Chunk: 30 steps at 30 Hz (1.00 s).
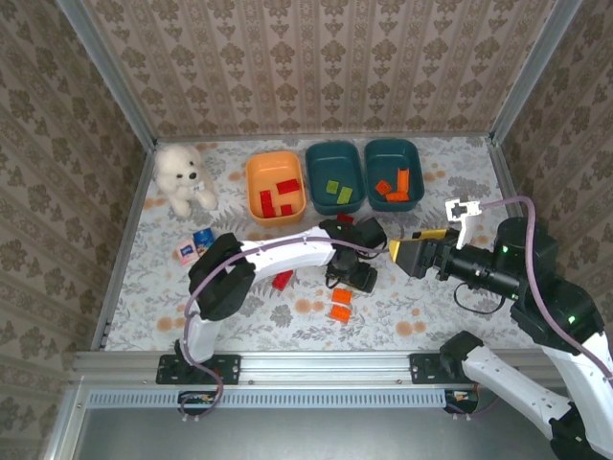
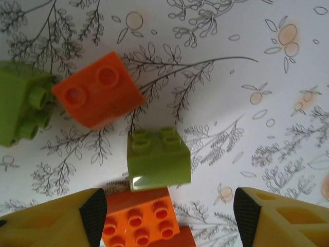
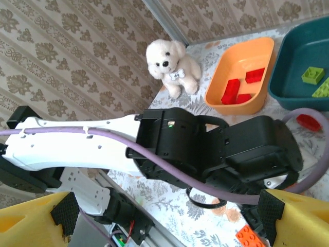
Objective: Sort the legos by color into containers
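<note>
Yellow fingers (image 2: 46,226) tipped with black pads (image 2: 95,213) framed the bottom of the left wrist view. The left claw (image 2: 167,218) stood partly open and held nothing, low over the tabletop (image 2: 267,154). Between its tips lay a flat orange brick (image 2: 139,226), cut off by the lower edge. A lime green brick (image 2: 158,160) met its far side; I could not tell whether the two merely touched or overlapped. Farther out lay a tilted orange brick (image 2: 97,95), studs up. A second green brick (image 2: 20,108) lay on its side close against it, cropped by the left edge. To the right of the claw the tabletop was bare.

The right claw (image 3: 169,216) was wide open and also empty, held above the tabletop and facing the left arm (image 3: 103,139), which hid much of the surface beyond.

From above, the left wrist covered its own claw. The orange tub (image 1: 273,154) held red bricks (image 1: 287,186), the middle teal tub (image 1: 333,145) lime green bricks (image 1: 332,188), and the right teal tub (image 1: 393,143) orange bricks (image 1: 383,187). A loose red brick (image 1: 282,280) lay beside the left arm. Metal rails (image 1: 124,240) bounded the sides.
</note>
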Each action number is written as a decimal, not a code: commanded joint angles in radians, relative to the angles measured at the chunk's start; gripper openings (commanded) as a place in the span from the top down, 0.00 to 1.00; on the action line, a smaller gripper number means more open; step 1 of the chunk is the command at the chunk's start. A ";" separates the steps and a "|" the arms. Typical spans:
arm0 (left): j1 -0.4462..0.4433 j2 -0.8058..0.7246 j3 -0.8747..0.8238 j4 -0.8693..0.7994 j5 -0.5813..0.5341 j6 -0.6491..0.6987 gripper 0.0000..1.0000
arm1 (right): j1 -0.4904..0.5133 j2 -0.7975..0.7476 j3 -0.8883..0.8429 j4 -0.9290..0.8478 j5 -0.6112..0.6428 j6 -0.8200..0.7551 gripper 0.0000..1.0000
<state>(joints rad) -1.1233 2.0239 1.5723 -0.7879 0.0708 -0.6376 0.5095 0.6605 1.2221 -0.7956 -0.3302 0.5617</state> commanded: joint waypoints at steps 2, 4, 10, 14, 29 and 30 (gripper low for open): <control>-0.015 0.041 0.037 -0.082 -0.070 0.013 0.31 | 0.001 -0.016 -0.004 -0.027 -0.038 0.025 0.07; -0.015 0.058 0.041 -0.074 -0.071 0.014 0.33 | 0.000 -0.018 -0.004 -0.027 -0.038 0.026 0.07; -0.018 0.116 0.093 -0.069 -0.069 0.038 0.40 | 0.000 -0.015 -0.004 -0.021 -0.038 0.028 0.07; -0.018 0.152 0.124 -0.083 -0.068 0.051 0.46 | 0.001 -0.006 0.000 -0.017 -0.038 0.032 0.07; 0.048 -0.029 0.212 -0.165 -0.113 0.037 0.77 | 0.001 0.020 0.044 -0.007 0.013 0.019 0.08; 0.070 -0.054 0.223 -0.167 -0.110 0.035 0.77 | 0.001 0.026 0.053 0.000 0.025 0.014 0.09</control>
<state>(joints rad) -1.1091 2.1056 1.7233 -0.9085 -0.0128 -0.5869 0.5095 0.6762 1.2335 -0.7971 -0.3424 0.5800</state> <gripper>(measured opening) 0.332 0.915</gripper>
